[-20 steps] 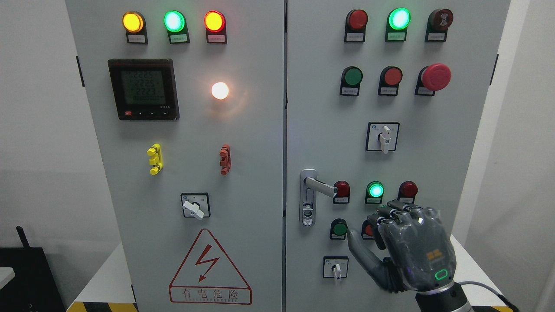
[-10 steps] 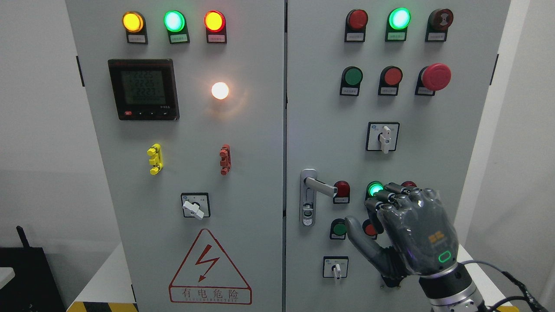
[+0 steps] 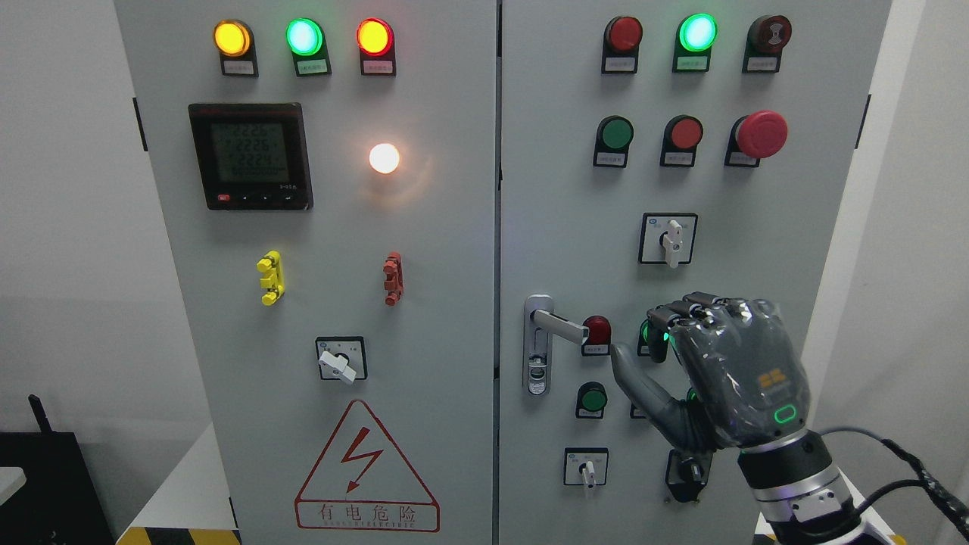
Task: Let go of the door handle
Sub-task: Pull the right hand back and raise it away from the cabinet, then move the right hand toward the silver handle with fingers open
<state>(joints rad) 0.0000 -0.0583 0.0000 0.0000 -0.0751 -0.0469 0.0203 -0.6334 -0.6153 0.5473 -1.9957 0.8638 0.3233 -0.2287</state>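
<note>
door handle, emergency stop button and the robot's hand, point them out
door handle (image 3: 562, 325), head view, on the lever.
emergency stop button (image 3: 761, 134), head view, on its red cap.
right hand (image 3: 738, 378), head view, on its back.

A single head camera looked straight at the grey cabinet (image 3: 484, 227) from close range, roughly level with its upper part (top and bottom cropped); the right hand (image 3: 719, 378) entered from lower right.

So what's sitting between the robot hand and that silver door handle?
In the head view, a dark red round button sits between the right robot hand and the door handle, right at the lever's tip.
</note>
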